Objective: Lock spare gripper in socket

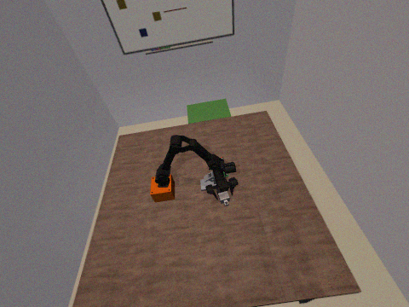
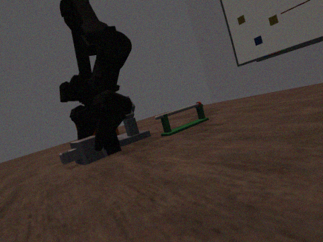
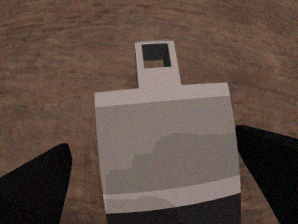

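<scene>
The spare gripper (image 1: 224, 195) (image 2: 82, 145) (image 3: 167, 117) lies on the table, a pale grey block with a dark rear part and a narrow spigot (image 3: 159, 77) with a square hole. My gripper (image 1: 225, 196) (image 2: 97, 144) (image 3: 155, 144) is open and low, one finger on each side of the block, with a gap showing at the left finger. Contact at the right finger cannot be told. The grey mount (image 1: 205, 184) (image 2: 131, 126) stands just behind; its socket is mostly hidden by my gripper. A grey bar with a red end, seemingly the lock pin (image 2: 176, 111), lies across a green stand (image 2: 185, 127).
The arm stands on an orange base block (image 1: 163, 194) at the left of the wooden table (image 1: 204, 256). The mount is close beside my fingers and the green stand is beyond it. A whiteboard (image 1: 187, 26) hangs on the back wall.
</scene>
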`<state>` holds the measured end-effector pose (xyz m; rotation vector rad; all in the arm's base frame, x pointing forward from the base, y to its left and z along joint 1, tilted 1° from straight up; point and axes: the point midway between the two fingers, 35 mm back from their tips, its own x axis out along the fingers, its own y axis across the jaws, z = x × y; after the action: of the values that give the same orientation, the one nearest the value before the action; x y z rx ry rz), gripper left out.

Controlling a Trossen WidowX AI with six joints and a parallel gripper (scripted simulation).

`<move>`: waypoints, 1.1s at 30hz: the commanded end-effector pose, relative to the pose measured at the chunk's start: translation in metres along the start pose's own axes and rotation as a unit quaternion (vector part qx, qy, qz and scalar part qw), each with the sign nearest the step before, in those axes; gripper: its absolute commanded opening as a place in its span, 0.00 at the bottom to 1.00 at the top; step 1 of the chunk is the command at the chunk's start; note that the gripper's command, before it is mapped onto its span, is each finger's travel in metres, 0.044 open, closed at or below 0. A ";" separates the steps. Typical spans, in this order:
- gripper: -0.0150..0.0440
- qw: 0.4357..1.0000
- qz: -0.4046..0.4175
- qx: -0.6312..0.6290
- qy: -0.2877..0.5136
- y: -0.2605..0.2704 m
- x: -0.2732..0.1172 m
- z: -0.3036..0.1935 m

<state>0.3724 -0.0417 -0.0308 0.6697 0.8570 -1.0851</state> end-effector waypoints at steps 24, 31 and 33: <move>0.56 1.000 -0.004 -0.002 0.000 -0.004 0.012 -0.008; 0.25 1.000 -0.004 -0.001 0.000 0.000 -0.006 0.004; 0.25 1.000 -0.004 -0.001 0.000 0.001 -0.015 0.009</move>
<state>0.3639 -0.0424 -0.0351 0.6441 0.8944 -1.1048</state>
